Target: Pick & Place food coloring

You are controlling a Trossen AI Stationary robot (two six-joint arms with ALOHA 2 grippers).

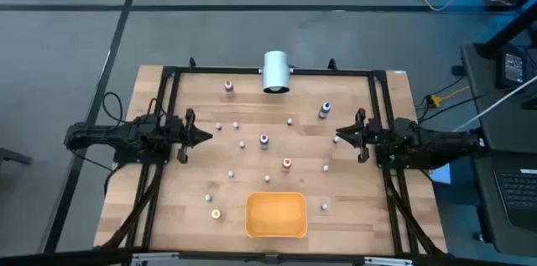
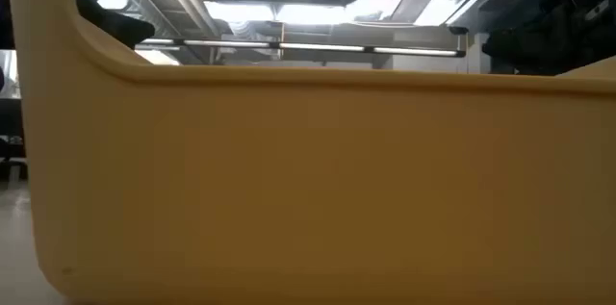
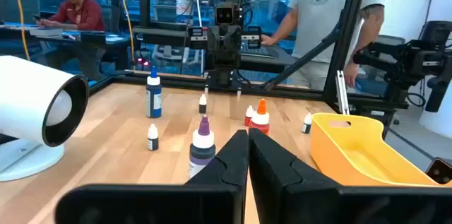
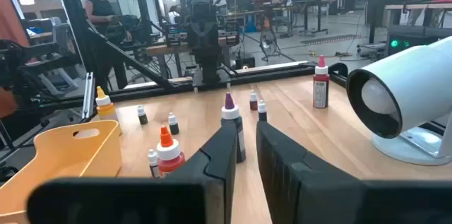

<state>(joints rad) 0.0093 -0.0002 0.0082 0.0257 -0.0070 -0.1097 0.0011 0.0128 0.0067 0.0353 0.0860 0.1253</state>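
Several tiny food coloring bottles stand upright on the wooden table: a pink-topped one [image 1: 228, 87], a blue one [image 1: 325, 110], a purple-topped one [image 1: 264, 140], a red-topped one [image 1: 287, 164], a yellow-topped one [image 1: 216, 213] and small whitish-topped ones around them. The orange tray [image 1: 275, 214] sits at the near middle. My left gripper [image 1: 205, 136] hovers shut at the table's left, pointing right toward the purple-topped bottle [image 3: 203, 146]. My right gripper [image 1: 338, 138] hovers slightly open at the table's right, pointing left toward that same bottle [image 4: 232, 128]. Neither holds anything.
A big white lamp stands at the far middle on the table. The tray's wall [image 2: 308, 180] fills the low view. People stand and sit beyond the table's sides in the wrist views.
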